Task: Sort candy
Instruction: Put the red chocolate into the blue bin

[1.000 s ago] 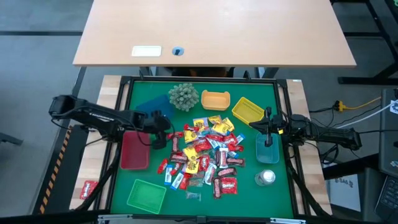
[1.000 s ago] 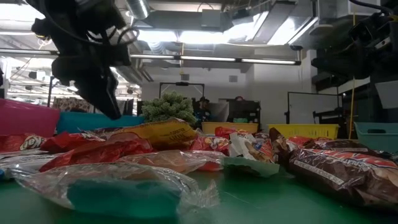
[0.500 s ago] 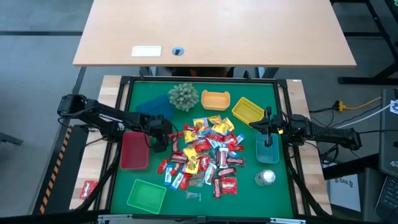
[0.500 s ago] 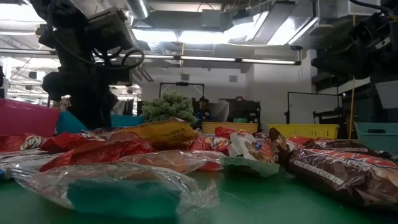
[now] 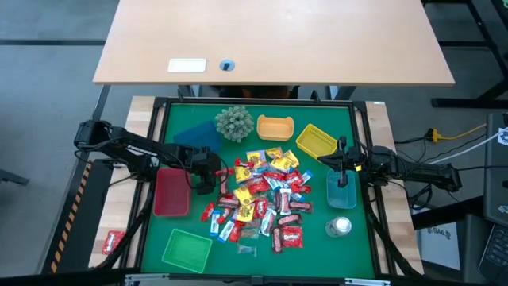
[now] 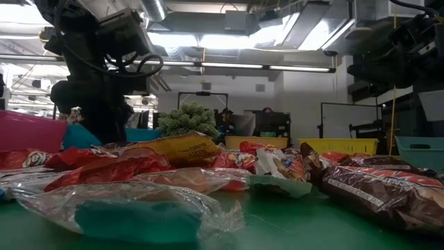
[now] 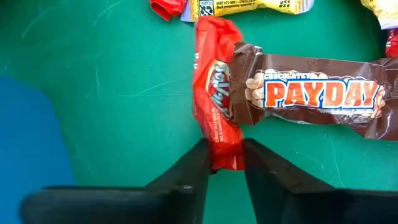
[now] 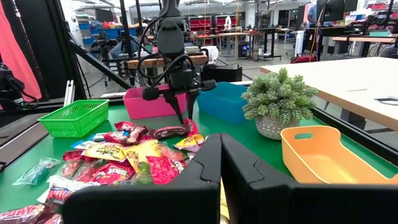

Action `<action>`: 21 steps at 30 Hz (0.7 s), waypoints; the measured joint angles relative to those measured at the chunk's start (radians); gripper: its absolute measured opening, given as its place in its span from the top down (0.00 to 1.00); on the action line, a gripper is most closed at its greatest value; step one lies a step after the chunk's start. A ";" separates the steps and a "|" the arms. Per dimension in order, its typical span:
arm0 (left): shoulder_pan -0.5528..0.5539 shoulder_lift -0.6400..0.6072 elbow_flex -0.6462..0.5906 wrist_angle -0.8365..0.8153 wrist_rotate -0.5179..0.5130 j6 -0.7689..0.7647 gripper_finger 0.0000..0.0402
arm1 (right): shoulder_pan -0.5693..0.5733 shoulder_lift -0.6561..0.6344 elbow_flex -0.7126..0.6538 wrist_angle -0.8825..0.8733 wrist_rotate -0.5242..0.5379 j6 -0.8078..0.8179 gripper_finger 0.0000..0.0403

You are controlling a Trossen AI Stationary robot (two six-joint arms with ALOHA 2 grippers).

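A red candy (image 7: 216,106) lay at the edge of the pile (image 5: 259,195) nearest the red tray (image 5: 171,191), touching a brown bar (image 7: 311,93). The left tool (image 7: 225,160) pinched the red candy's end between its fingers, down on the green table (image 5: 317,246). The step in hand looked like the grasp; next it would need a lift clear of the bar, then a carry to a tray. The right tool (image 8: 219,163), pressed together and empty, hung beyond the pile's far side, over a pale blue tray (image 5: 342,192).
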 joint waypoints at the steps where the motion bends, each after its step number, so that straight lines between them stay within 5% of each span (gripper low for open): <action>1: 0.000 0.000 0.000 0.000 0.000 0.000 0.84 | 0.000 0.000 0.000 0.000 0.000 0.000 1.00; 6: 0.000 0.000 0.000 0.000 0.000 -0.001 0.98 | 0.000 0.000 0.000 0.000 0.000 0.000 1.00; 21: 0.000 -0.113 0.000 -0.010 -0.007 0.000 1.00 | 0.000 0.000 0.000 -0.001 0.000 0.000 1.00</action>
